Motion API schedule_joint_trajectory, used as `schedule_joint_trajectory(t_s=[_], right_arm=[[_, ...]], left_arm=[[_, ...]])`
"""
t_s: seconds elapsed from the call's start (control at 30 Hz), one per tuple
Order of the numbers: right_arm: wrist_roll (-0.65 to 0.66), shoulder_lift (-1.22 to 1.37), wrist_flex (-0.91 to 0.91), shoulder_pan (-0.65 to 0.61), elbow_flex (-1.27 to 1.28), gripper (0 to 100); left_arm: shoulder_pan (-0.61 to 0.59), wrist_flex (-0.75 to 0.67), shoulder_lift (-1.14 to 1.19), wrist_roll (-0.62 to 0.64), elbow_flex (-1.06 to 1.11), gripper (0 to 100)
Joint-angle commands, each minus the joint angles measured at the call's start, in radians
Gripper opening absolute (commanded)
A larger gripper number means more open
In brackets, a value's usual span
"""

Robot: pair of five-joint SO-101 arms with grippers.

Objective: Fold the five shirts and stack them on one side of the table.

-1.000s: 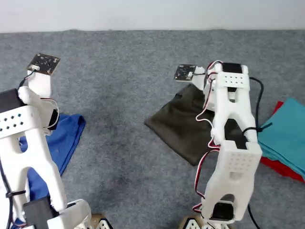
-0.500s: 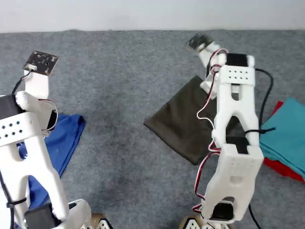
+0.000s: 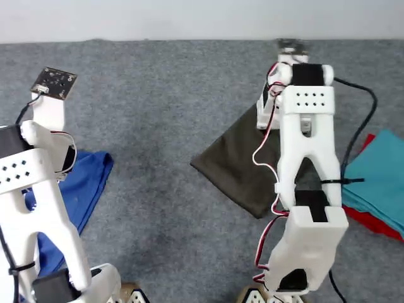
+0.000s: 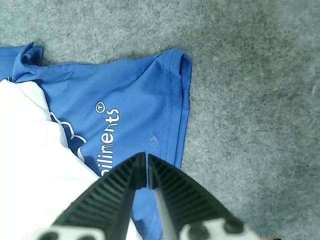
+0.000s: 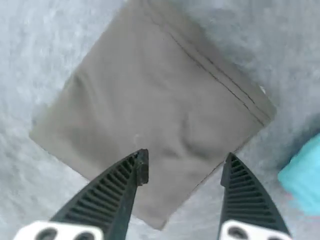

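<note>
A folded olive shirt is seen lying flat on the grey table, right of centre. The right gripper is held above it, with the jaws spread wide and nothing between them. At the near left, a blue shirt is seen loosely spread beneath the left gripper, whose jaws are pressed together with nothing seen in them. At the right edge, a teal shirt is stacked on a red shirt.
</note>
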Motion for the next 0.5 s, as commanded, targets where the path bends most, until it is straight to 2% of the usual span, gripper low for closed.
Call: schedule_joint_trajectory(t_s=[0.0, 0.27, 0.47], right_arm=[[-0.100, -0.124, 0.044, -0.016, -0.034, 24.0], [-0.253, -0.341, 0.008, -0.096, 0.244, 25.2], [-0.419, -0.351, -0.183, -0.093, 0.519, 43.9]], left_arm=[[-0.003, 0.025, -0.037, -0.003, -0.005, 2], [-0.003, 0.026, -0.038, -0.003, -0.005, 2], [-0.003, 0.026, -0.038, -0.003, -0.005, 2]])
